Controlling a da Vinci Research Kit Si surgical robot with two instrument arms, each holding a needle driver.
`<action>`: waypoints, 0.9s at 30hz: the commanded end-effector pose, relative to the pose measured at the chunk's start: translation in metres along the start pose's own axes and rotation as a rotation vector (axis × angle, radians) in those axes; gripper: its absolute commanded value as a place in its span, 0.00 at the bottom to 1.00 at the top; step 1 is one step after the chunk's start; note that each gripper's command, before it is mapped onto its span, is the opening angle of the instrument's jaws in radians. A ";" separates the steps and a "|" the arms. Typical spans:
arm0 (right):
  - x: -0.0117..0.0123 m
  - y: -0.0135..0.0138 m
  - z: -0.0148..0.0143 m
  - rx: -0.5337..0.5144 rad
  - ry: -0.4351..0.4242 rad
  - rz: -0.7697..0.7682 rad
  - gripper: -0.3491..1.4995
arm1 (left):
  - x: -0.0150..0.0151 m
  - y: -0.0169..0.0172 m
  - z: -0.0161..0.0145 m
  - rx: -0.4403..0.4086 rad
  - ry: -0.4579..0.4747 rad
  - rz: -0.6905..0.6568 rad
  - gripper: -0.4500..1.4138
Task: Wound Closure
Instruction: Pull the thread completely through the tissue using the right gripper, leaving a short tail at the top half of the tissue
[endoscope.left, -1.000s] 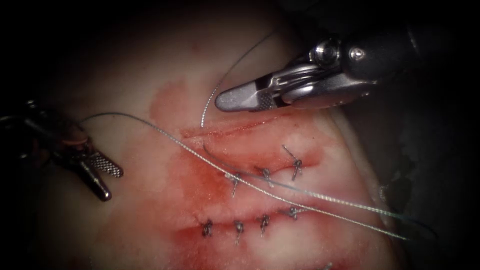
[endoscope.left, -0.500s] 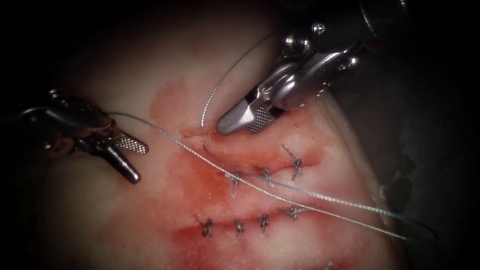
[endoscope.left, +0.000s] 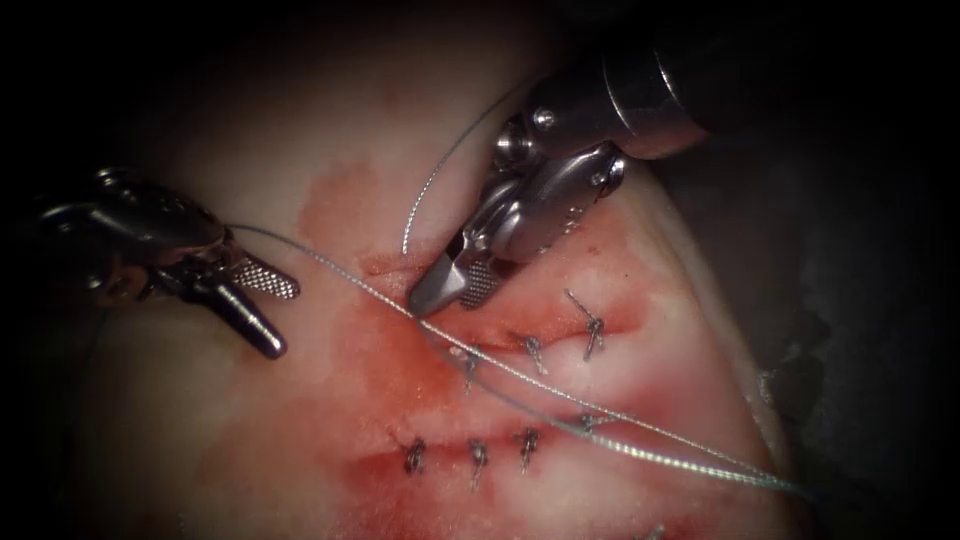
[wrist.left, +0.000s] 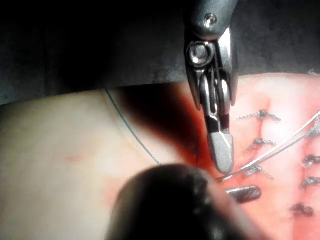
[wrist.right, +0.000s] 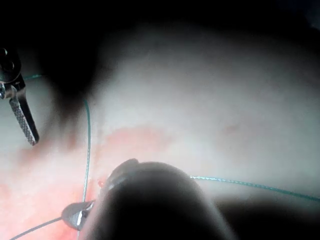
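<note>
On the tissue (endoscope.left: 250, 440), thread (endoscope.left: 330, 268) runs from behind my left tool across the cut (endoscope.left: 400, 266) toward the lower right. My right tool (endoscope.left: 422, 303) comes down from the upper right. Its jaws are slightly open, with the ribbed inner face showing, and the tips touch the thread where it kinks at the cut's left end. The left wrist view shows this right tool (wrist.left: 223, 167) with its tip on the thread (wrist.left: 280, 150). My left tool (endoscope.left: 283, 320) hovers left of the cut, open and holding nothing. A second thin strand (endoscope.left: 440, 170) arcs up behind the right tool.
Two rows of knotted stitches (endoscope.left: 530, 350) (endoscope.left: 475, 458) lie below the tool tip, amid red fluid (endoscope.left: 400, 370). The tissue's edge (endoscope.left: 730, 350) falls away on the right. In the right wrist view a ribbed jaw of the left tool (wrist.right: 25, 120) stands beside the thread (wrist.right: 87, 150).
The right tool swung down and left from above the cut onto the thread, which now kinks at its tip and lies lower. The left tool moved right and up, then held.
</note>
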 end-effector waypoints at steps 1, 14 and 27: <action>-0.0007 0.0008 0.0008 -0.010 0.005 -0.014 0.40 | -0.0007 0.0006 0.0004 -0.002 -0.004 0.003 0.69; -0.0014 0.0024 0.0007 -0.042 -0.021 0.002 0.37 | -0.0003 0.0007 0.0008 -0.008 -0.006 0.000 0.69; 0.0005 0.0018 0.0011 -0.034 0.066 -0.007 0.00 | -0.0001 0.0007 0.0010 -0.010 -0.008 0.000 0.67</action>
